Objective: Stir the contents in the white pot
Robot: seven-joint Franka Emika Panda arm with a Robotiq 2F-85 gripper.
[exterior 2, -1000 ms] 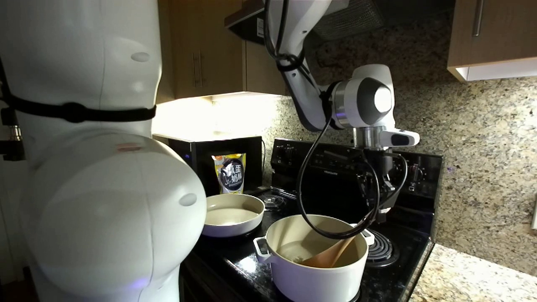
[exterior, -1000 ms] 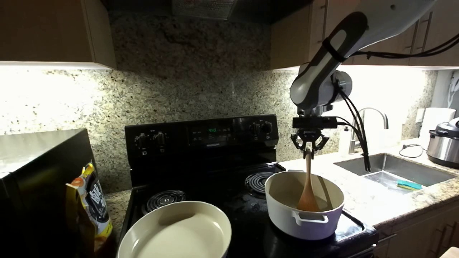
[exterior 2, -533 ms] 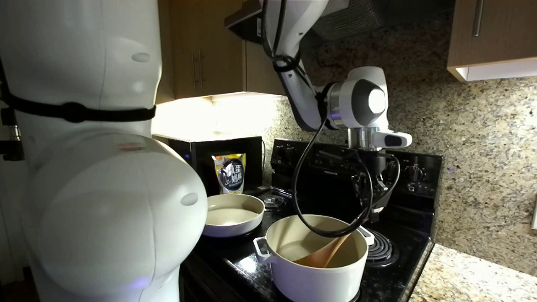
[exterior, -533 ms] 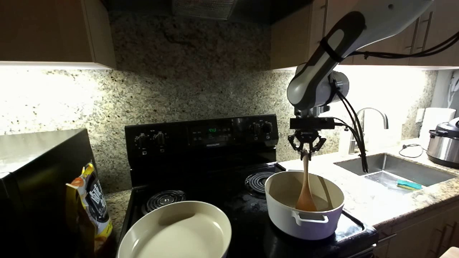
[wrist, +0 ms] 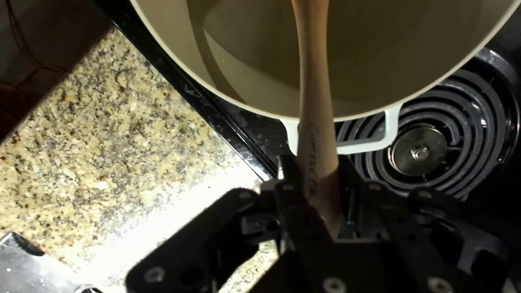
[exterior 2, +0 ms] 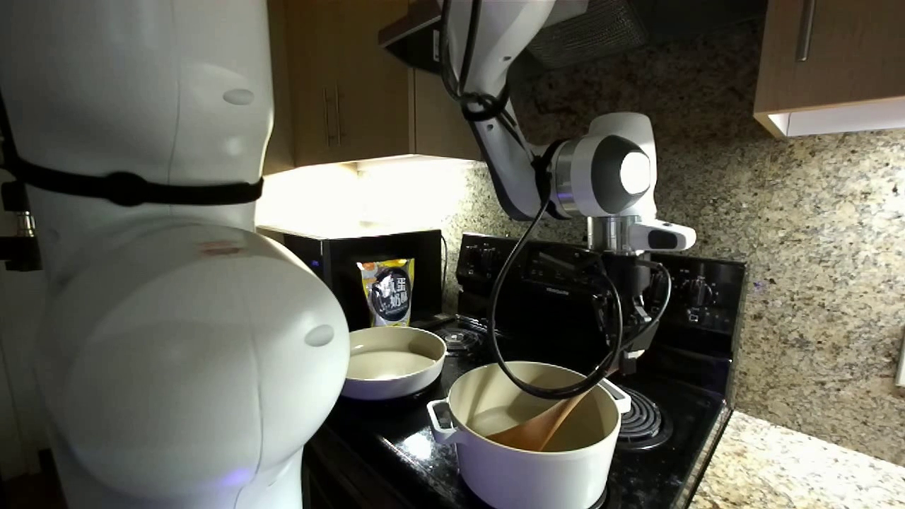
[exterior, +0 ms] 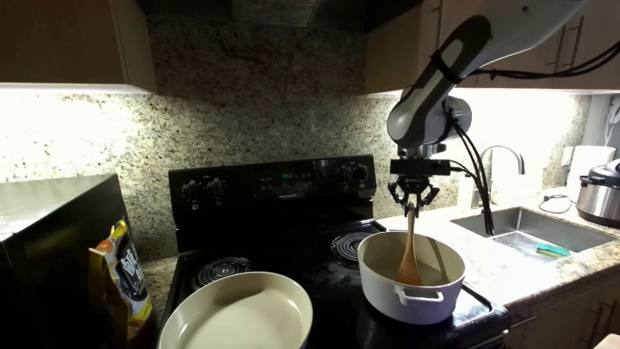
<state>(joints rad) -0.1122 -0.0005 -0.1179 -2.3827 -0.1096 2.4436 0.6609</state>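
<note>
Running off the left edge of an exterior view: a black boxy appliance [exterior: 53, 261], lower part lost in shadow. Right of it, a patterned bag [exterior: 130, 276], print hard to read. Then a wide shallow dish [exterior: 247, 315], lower left of center, cut by the bottom edge. Lower right of center, the white pot [exterior: 411, 312] sits on the stove [exterior: 334, 300] with a wooden spoon [exterior: 410, 261] slightly tilted in it, its lower edge hidden by the near rim; contents hard to make out. Directly above, the gripper [exterior: 411, 212] points down, jaws pinching the top of the spoon's handle. Far right, a sink [exterior: 557, 228] with a sponge [exterior: 553, 249], then a steel cooker [exterior: 600, 196] cropped by the right edge.

In an exterior view, the arm [exterior 2: 177, 353] fills the left and hides part of the dish. Pot at bottom center, base meeting the frame edge; spoon leans, head to lower left, handle partly behind a cable loop [exterior 2: 551, 393]. Gripper hard to pick out against the dark stove.

Wrist view: granite counter [wrist: 110, 142] at left; pot cropped by the top edge, spoon head out of frame, lettering on the handle partly legible; coil burner [wrist: 421, 154] at right, partly hidden.
</note>
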